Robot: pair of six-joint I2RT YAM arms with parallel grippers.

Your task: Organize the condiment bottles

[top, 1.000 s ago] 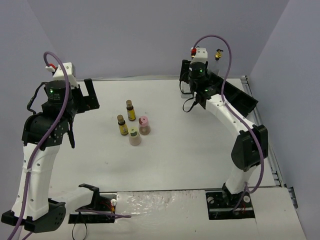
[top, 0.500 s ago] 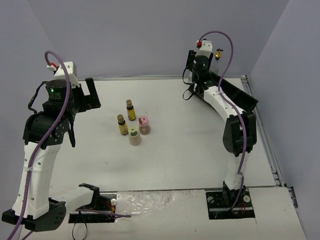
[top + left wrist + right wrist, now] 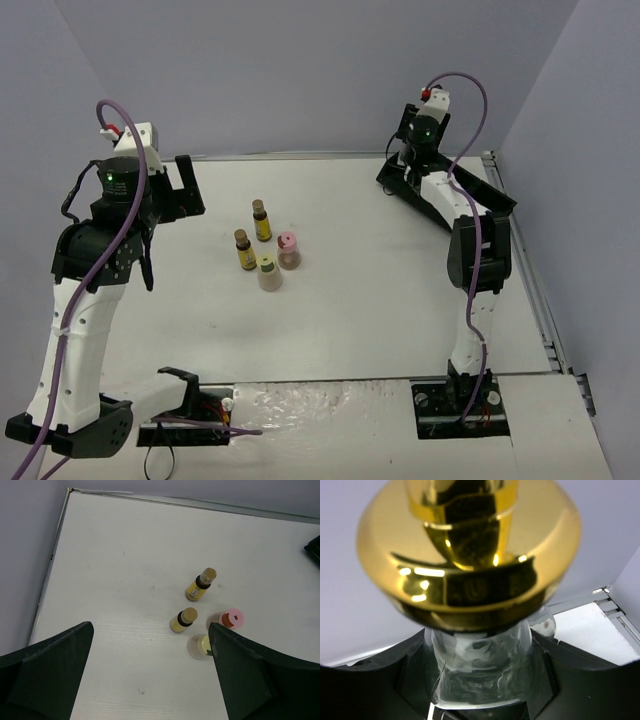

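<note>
Four condiment bottles stand mid-table: two amber brown-capped ones (image 3: 262, 220) (image 3: 244, 250), a pink-capped one (image 3: 289, 250) and a cream-capped one (image 3: 269, 272). The left wrist view shows them too: amber (image 3: 201, 584) (image 3: 184, 620), pink (image 3: 231, 618), cream (image 3: 201, 646) partly behind a finger. My left gripper (image 3: 150, 680) hovers open left of them, its jaws wide and empty. My right gripper (image 3: 480, 667) is shut on the body of a clear glass bottle (image 3: 480, 650) with a gold pour spout (image 3: 470, 555). The top view hides that bottle behind the right wrist (image 3: 425, 125).
The black compartmented tray (image 3: 480, 195) lies at the back right, beneath the right arm's forearm; its corner shows in the left wrist view (image 3: 314, 550). Grey walls close in at the back and both sides. A metal rail (image 3: 530, 270) runs along the table's right edge.
The right arm has swung right and back over the tray with the glass bottle in its grip. The left arm shifted only slightly. The four standing bottles did not move.
</note>
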